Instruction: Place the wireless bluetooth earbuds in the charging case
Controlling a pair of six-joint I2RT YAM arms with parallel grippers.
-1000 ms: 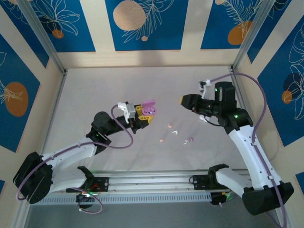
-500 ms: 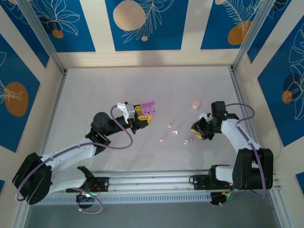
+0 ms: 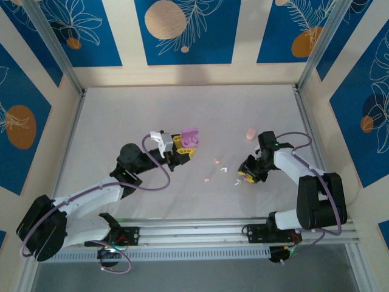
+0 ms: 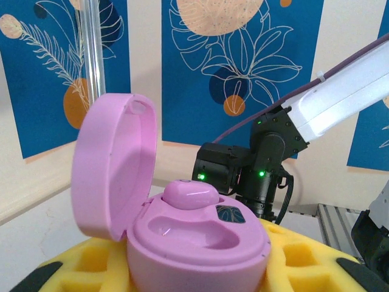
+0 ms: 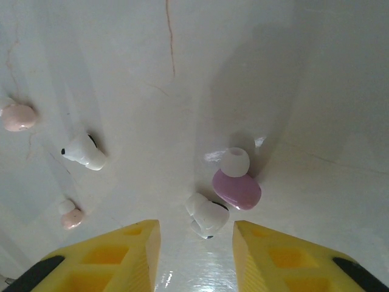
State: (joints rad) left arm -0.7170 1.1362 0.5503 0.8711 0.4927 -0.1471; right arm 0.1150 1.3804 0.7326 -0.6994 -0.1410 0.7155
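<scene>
Overhead rear view, close wrist views

Colours on my screens: pinks, white and yellow against blue walls.
I see a glossy lilac-pink case (image 4: pixel 182 234) with a matching lid, and yellow fingers with black at the outer base on the left gripper (image 3: pixel 185 146); the right gripper (image 5: pixel 194 243) wears the same yellow. The table (image 3: pixel 152 109) is off-white. The purple earbud (image 5: pixel 236 190) has a milky tip, the white earbud (image 5: pixel 205 218) a black spot, the pink earbud (image 5: pixel 18 117) is pale. The second case (image 3: pixel 251 133) is peach. The walls (image 3: pixel 182 30) are cream with blue panels, white leaf outlines and orange discs.
</scene>
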